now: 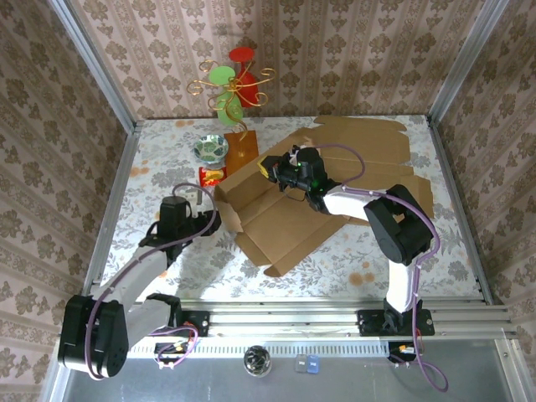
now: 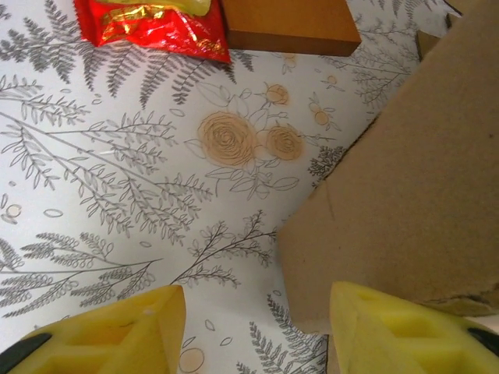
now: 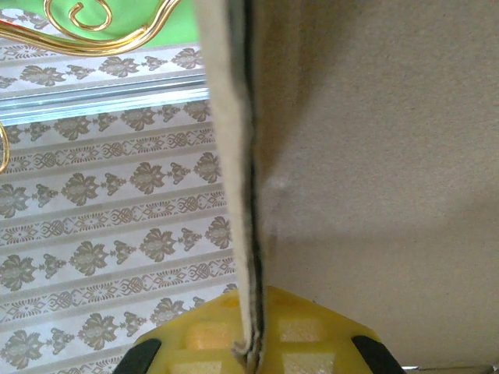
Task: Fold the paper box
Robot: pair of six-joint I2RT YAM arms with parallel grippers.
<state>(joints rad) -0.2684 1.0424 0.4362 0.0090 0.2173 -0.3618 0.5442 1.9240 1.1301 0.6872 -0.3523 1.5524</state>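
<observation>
The box (image 1: 280, 222) is spread, only partly folded, on the table (image 1: 159, 167), several panels flat and some raised. At the box's far side one flap (image 3: 374, 156) is pinched on its edge by the right gripper (image 3: 249, 331), whose jaws are closed tight on the cardboard; the flap is judged to be held upright so that it can be creased, or steadied while the other side is worked. At the box's left edge the left gripper (image 2: 256, 304) is held low over the table, its fingers (image 2: 117, 335) parted about halfway with nothing gripped; a raised cardboard corner is seen just beside its other finger, so a grasp or push on that wall appears to be in preparation. A red packet (image 2: 148, 27) and a block (image 2: 288, 23) are left beyond the box's left corner, apart from it.
</observation>
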